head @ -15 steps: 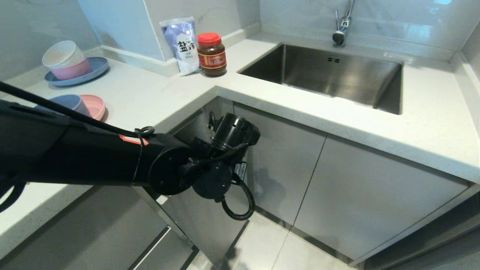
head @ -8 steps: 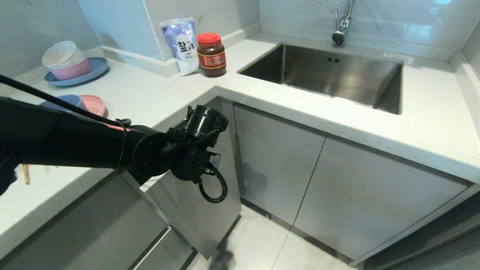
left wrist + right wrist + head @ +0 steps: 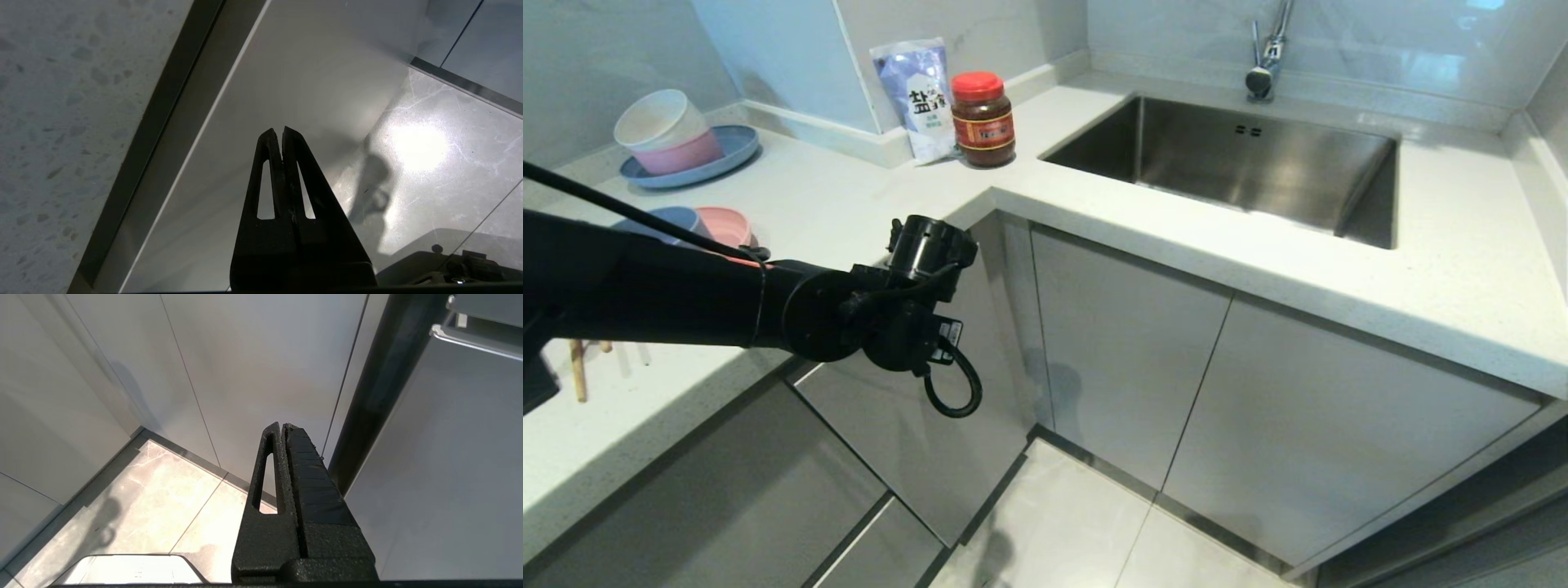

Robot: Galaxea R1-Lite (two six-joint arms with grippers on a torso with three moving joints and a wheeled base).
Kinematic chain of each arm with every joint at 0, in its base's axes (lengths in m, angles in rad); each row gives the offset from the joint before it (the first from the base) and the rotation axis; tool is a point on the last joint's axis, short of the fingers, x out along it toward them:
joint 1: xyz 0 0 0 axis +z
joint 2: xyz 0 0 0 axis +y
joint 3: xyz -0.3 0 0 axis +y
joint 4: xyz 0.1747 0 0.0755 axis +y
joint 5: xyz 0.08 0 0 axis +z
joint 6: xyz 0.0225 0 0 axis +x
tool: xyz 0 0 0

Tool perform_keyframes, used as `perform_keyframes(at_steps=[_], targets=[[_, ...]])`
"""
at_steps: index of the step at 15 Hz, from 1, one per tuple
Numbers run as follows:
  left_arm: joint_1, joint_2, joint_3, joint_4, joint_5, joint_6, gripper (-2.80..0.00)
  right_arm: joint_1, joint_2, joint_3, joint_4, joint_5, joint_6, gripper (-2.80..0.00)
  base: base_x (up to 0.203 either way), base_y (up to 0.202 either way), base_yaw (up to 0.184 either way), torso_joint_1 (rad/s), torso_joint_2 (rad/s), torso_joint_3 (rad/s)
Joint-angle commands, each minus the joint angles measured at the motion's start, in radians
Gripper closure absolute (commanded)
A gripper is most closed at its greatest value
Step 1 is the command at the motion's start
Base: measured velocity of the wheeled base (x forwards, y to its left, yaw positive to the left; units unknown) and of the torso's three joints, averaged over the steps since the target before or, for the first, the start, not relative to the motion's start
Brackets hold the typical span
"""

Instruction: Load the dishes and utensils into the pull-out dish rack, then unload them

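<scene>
- Left gripper (image 3: 282, 131): black, fingers pressed together, nothing between; seen in left wrist view only, hanging over pale grey cabinet front panel (image 3: 286, 81) w/ glossy marble-look floor tile (image 3: 429, 163) beyond. Head view shows just the black left arm (image 3: 686, 302) reaching across the counter edge.
- Right gripper (image 3: 282, 426): black, fingers pressed together, empty; right wrist view only, near pale cabinet doors and floor.
- Light-brown wooden chopsticks (image 3: 578, 371): on speckled white countertop (image 3: 849, 204), left edge of head view, partly hidden behind arm.
- Small matte blue-grey round bowl (image 3: 674, 220) touching flat round pink plate (image 3: 727, 224): on counter, behind arm.
- Pull-out dish rack: wire basket not visible; one drawer front still slightly open.
- White cup in pink bowl on blue plate (image 3: 727, 151): far left corner.
- Purple-white pouch (image 3: 919, 94), large characters "盐"; small print unreadable.
- Red-lidded dark jar (image 3: 983, 118), red label, text illegible.
- Steel sink (image 3: 1241, 163), chrome tap (image 3: 1266, 57).
</scene>
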Motion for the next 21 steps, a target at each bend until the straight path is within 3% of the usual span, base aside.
perform_keyframes(at_steps=[1,12,21], targets=[[-0.001,-0.003,0.001,0.002,0.003,-0.001,0.00,-0.002,-0.004,0.002,-0.001,0.000,0.000,0.00,0.000,0.000,0.000,0.000,0.00,0.000],[-0.043,-0.083,0.017,0.003,-0.001,-0.002,0.00,-0.001,-0.004,0.002,-0.001,0.000,0.000,0.00,0.000,0.000,0.000,0.000,0.00,0.000],[-0.072,-0.514,0.036,-0.021,-0.133,-0.007,0.00,0.000,-0.004,0.002,0.000,0.000,0.000,0.00,0.000,0.000,0.000,0.000,0.00,0.000]])
